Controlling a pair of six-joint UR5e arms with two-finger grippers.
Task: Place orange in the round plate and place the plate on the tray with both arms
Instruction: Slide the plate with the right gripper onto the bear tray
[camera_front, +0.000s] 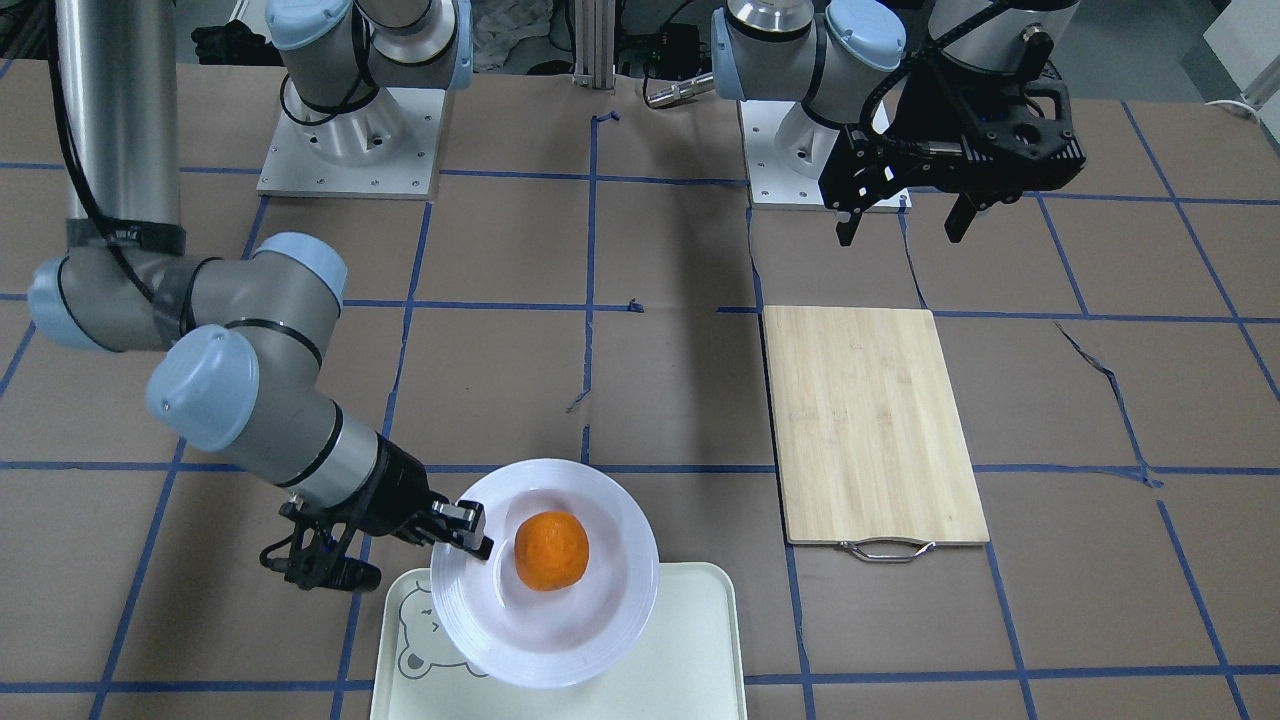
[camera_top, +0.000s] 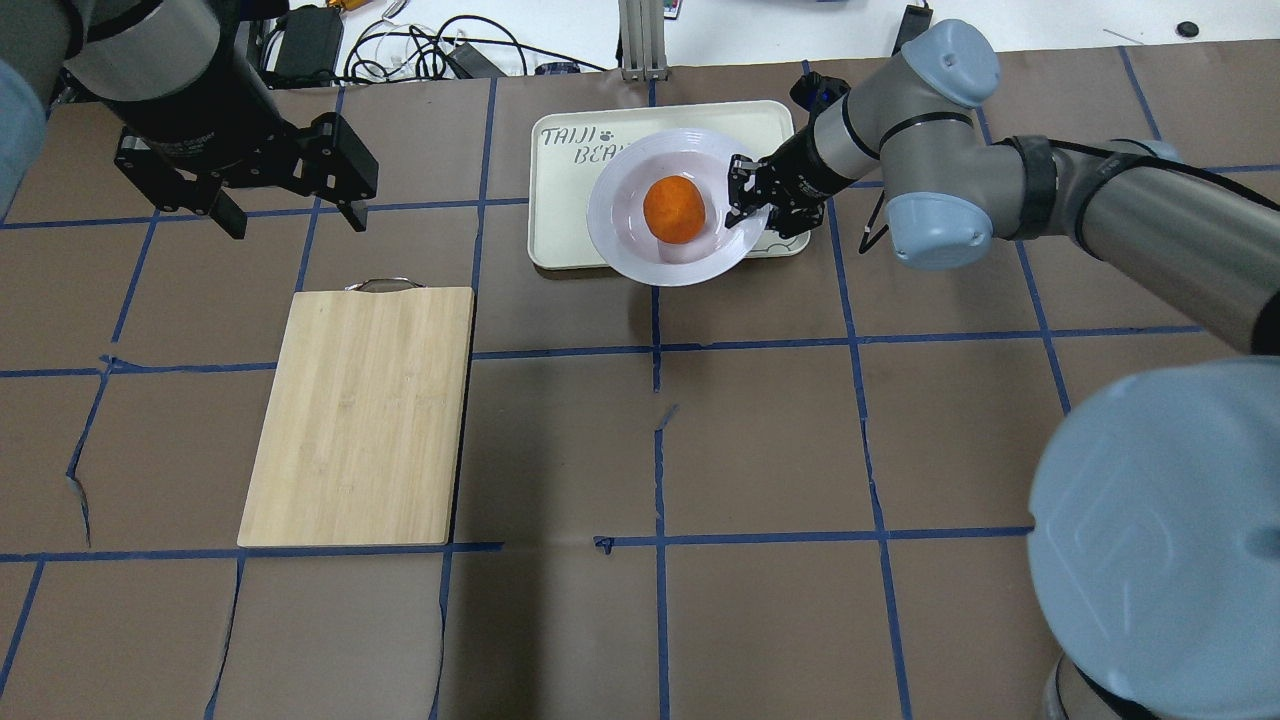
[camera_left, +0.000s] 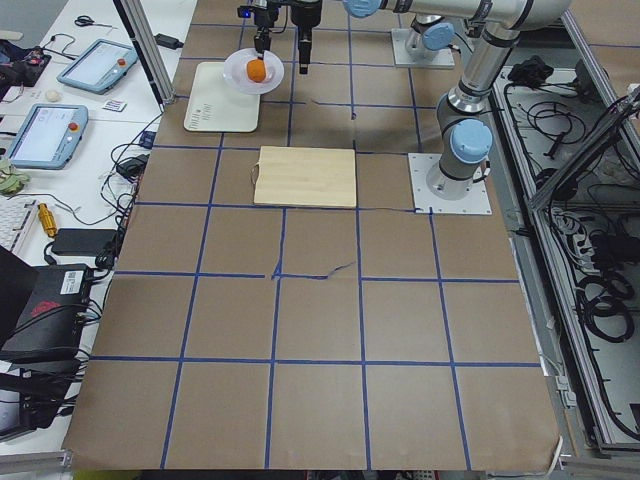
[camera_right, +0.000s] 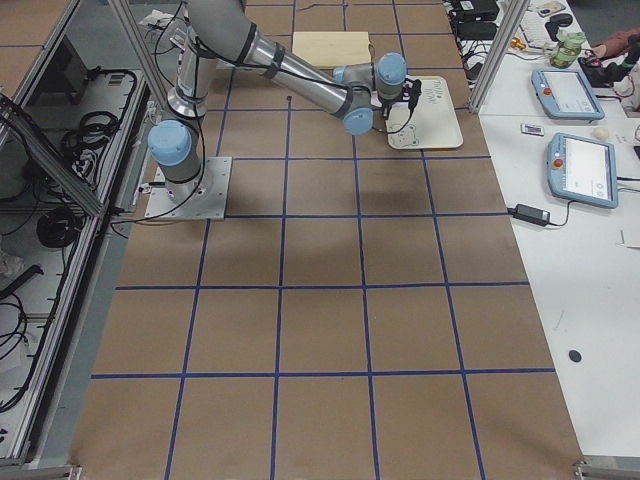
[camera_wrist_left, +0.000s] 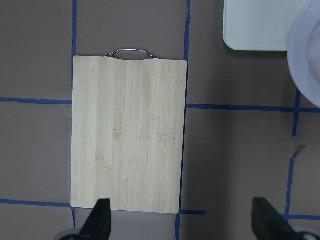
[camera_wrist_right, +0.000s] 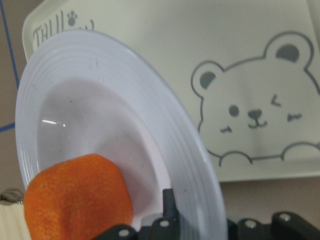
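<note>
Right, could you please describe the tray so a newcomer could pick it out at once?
On the brown, blue-taped table, look to the middle of the side farthest from the robot, where the right gripper holds a white round plate. The tray lies partly under that plate: pale cream, round-cornered, with a grey bear face, unlike the bamboo cutting board with its metal handle.

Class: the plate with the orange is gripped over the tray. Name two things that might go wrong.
1. The right gripper pinches the round plate at one rim only; it may tilt and the orange roll off.
2. The plate overhangs the tray edge; released here, it might rest crooked. The left gripper hovers apart, open.
</note>
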